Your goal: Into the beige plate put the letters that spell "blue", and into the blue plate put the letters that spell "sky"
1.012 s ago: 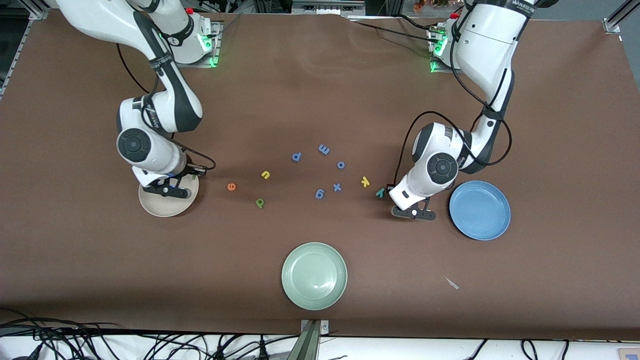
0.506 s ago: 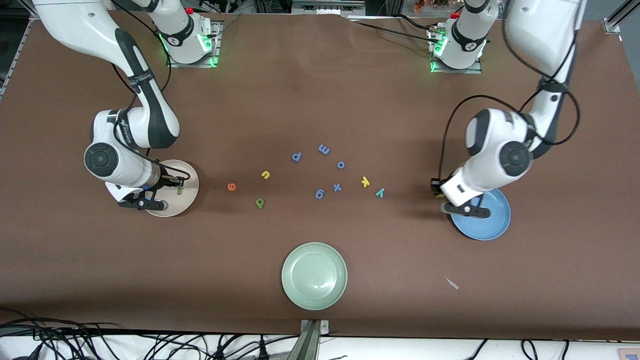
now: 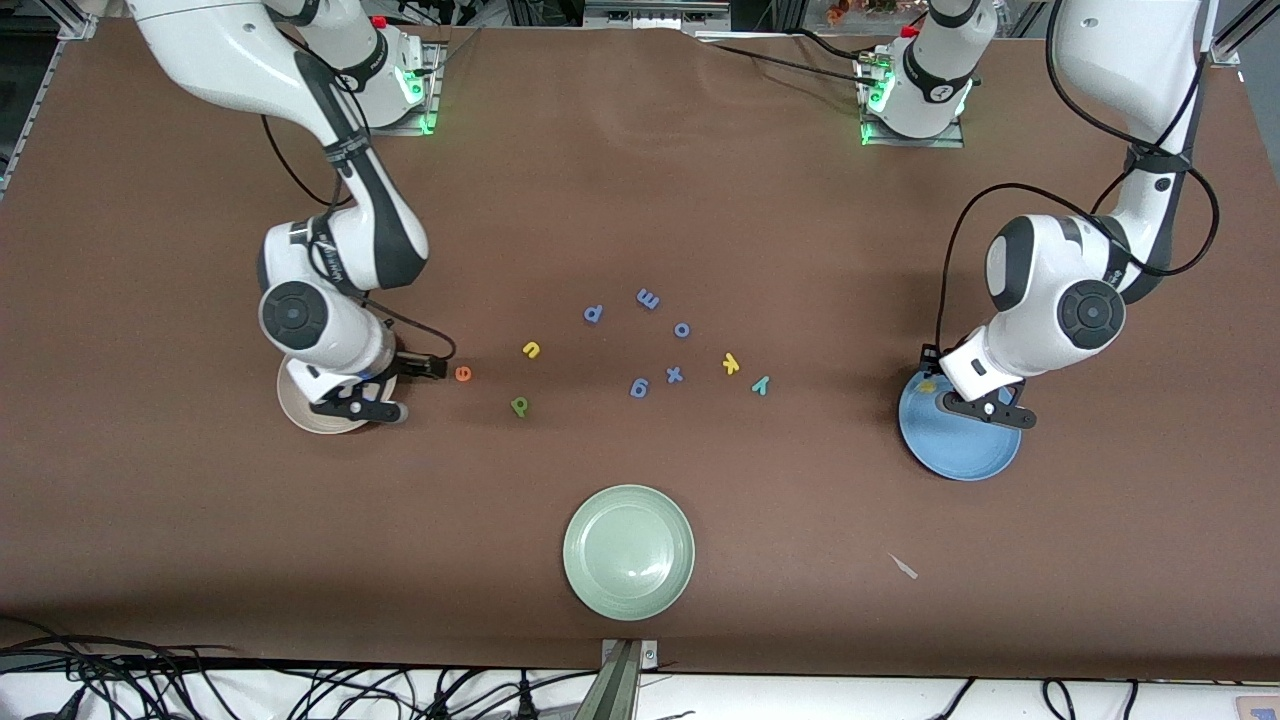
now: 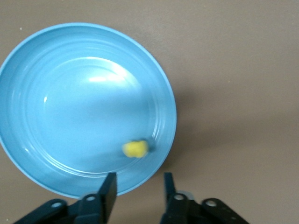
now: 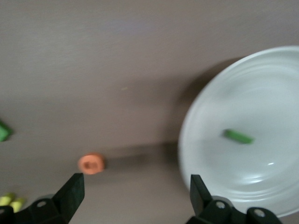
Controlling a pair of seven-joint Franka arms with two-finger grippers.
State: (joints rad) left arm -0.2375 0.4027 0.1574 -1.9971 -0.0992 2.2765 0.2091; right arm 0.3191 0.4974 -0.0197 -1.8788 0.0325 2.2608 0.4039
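Left claw (image 3: 985,410) hung over the blue plate (image 3: 960,440) at the left arm's end of the tabletop (image 3: 640,200), w/ a yellow s (image 3: 927,386) lying in the plate near its rim. Right claw (image 3: 372,393) hung over the edge of the beige plate (image 3: 300,410) at the right arm's end, just beside the orange e (image 3: 462,373). Between the plates lay the yellow u (image 3: 531,349), green b (image 3: 519,405), yellow k (image 3: 731,364) and teal y (image 3: 761,384), plus periwinkle letters (image 3: 640,340) among them. Pale green plate (image 3: 628,551) sat nearer the front camera, nothing in it.

Left wrist view: left claw (image 4: 138,189) fingers (image 4: 110,189) stood part open, gripping nothing; yellow s (image 4: 135,149) lay loose inside the blue plate (image 4: 46,116), close to the rim.

Right wrist view: right claw (image 5: 135,191) spread wide, empty. Dark-green l (image 5: 238,136) lay flat in the beige plate (image 5: 224,186); orange e (image 5: 91,164) sat on the tabletop (image 5: 117,60) just outside the plate, apart from the fingers (image 5: 72,189). Green b (image 5: 3,131) and yellow u (image 5: 11,201) showed at the frame edge.
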